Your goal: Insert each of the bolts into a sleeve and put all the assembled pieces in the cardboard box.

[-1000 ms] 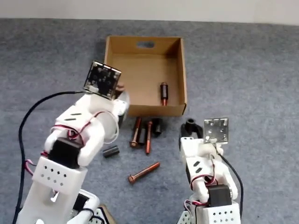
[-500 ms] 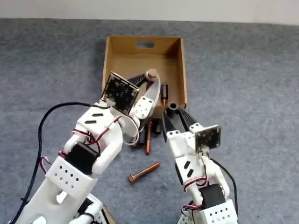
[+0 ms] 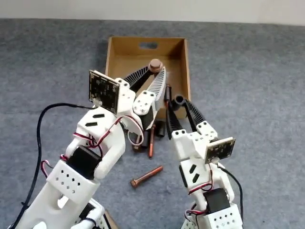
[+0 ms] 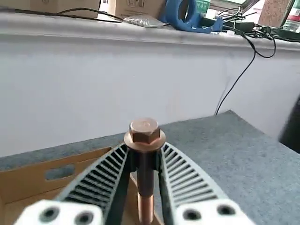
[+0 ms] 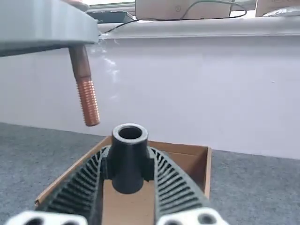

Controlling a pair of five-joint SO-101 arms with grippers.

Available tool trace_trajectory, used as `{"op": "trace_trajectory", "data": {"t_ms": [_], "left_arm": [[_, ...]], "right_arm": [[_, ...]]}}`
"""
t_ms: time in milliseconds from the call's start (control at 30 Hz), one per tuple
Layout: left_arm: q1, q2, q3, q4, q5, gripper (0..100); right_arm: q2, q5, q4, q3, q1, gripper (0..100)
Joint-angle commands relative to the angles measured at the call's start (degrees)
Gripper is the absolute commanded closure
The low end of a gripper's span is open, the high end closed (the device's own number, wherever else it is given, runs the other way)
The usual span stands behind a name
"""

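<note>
1. The cardboard box (image 3: 110, 62) stood open-topped on the grey table (image 3: 252, 71); both pincers hung over it and hid much of its floor.
2. Just outside the box's near wall lay a second bolt (image 3: 151, 140) and a spare sleeve (image 3: 161, 129). A third bolt (image 3: 147, 176) lay apart, nearer the arm bases. Open table spread on either side of the box.
3. The left pincer (image 3: 154, 72) was clamped on a copper bolt (image 3: 155, 65) just under its hex head, with the shank hanging down.
4. The right pincer (image 3: 179, 106) gripped a black sleeve (image 3: 179, 100) upright, bore up, by the box's near wall. The bolt's threaded tip hung above and beside the bore, not touching.
</note>
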Motion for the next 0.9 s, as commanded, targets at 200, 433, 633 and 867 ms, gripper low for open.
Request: {"op": "trace_trajectory", "data": {"t_ms": [200, 433, 633, 867], "left_arm": [[5.32, -1.01, -0.40, -3.69, 0.35, 99], [5.85, -1.01, 3.82, -13.54, 0.35, 99], [6.02, -0.92, 4.53, -15.56, 0.44, 99], [9.89, -0.84, 4.53, -15.30, 0.44, 99]], "right_arm": [[-0.48, -0.53, 1.98, 7.25, -0.40, 99.1], [-0.48, -0.53, 1.98, 7.25, -0.40, 99.1], [-0.48, -0.53, 1.98, 7.25, -0.40, 99.1], [-0.48, -0.53, 1.98, 7.25, -0.31, 99.1]]}}
